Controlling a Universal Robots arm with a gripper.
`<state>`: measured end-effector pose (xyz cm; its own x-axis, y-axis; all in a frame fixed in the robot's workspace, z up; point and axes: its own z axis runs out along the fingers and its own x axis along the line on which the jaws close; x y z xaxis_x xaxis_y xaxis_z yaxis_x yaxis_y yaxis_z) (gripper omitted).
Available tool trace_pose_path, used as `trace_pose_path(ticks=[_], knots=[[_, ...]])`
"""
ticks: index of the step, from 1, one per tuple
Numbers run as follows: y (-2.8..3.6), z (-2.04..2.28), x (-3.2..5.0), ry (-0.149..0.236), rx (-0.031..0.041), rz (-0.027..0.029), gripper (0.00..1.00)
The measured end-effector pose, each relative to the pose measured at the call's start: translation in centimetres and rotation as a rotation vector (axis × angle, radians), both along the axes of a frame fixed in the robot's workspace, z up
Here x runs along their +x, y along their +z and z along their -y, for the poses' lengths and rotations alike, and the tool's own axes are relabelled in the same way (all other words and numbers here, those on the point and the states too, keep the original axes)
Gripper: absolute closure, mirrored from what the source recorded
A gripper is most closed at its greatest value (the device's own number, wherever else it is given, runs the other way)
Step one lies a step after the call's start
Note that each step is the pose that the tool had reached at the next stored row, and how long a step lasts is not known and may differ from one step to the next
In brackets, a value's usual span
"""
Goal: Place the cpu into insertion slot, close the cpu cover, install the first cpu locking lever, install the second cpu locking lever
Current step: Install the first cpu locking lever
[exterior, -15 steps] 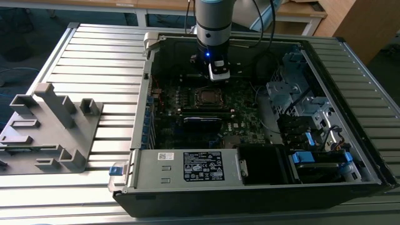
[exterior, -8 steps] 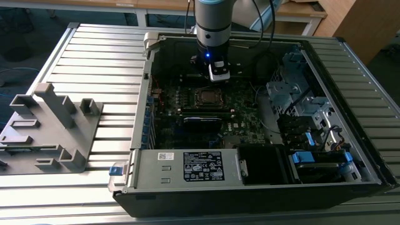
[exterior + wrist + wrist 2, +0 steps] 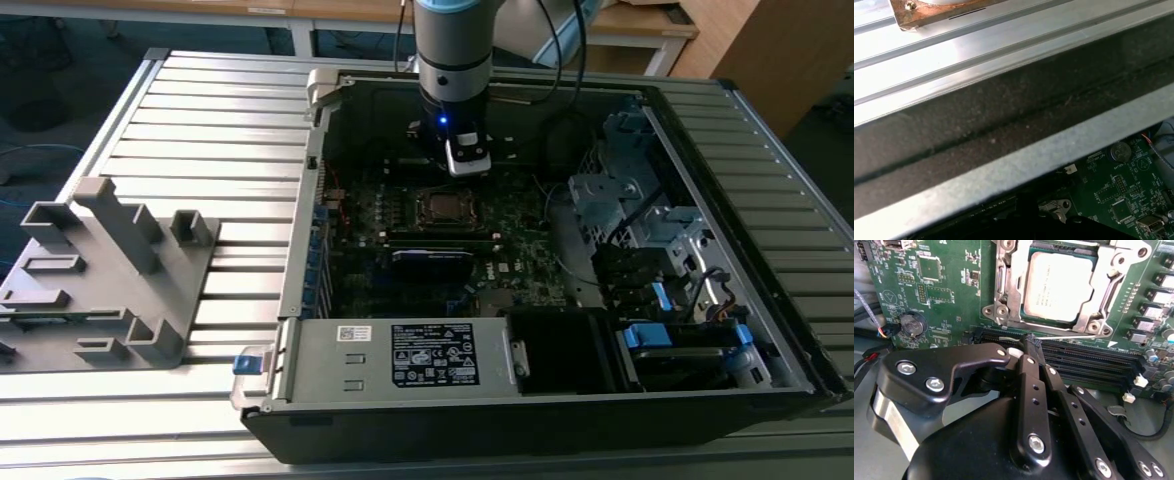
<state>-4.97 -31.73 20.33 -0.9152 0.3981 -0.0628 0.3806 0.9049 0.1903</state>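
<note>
Currently the slotted table (image 3: 200, 120) carries an open computer case (image 3: 300, 250) lying on its side, with a grey fixture (image 3: 107, 270) well apart from it toward the exterior view's left. The arm (image 3: 454, 50) reaches down into the case, over the motherboard (image 3: 521, 260). The gripper (image 3: 463, 165) hangs low above the board, just beside the processor socket. In the second wrist view its fingers (image 3: 1029, 390) are drawn together at the tips. They meet over the memory slots (image 3: 1089, 362), at the socket's edge. The cpu cover (image 3: 1004, 285) appears folded down flat, and its window frames the chip. The cpu (image 3: 1056, 287) is seated in the insertion slot, so placement is judged complete and cover closure appears complete. The chip lies flat with its dull metal top facing up. It is close to square, so no long axis stands out, and its edges run parallel to the cover frame and the memory slots. A thin locking lever (image 3: 1079, 339) runs along the socket edge nearest the gripper, with its long axis parallel to the memory slots and one end at the fingertips. The fingers do not pinch that end, and it cannot be told whether either lever is latched, so lever installation is judged unfinished.
</note>
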Motion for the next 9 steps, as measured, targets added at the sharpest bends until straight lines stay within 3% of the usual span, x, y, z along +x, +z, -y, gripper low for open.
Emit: trace_pose_path(ticks=[4, 9], knots=[[-0.05, 0.00, -0.03, 0.000, 0.0002, 0.0025, 0.89], [-0.18, 0.00, -0.15, 0.000, 0.0001, 0.0163, 0.89]])
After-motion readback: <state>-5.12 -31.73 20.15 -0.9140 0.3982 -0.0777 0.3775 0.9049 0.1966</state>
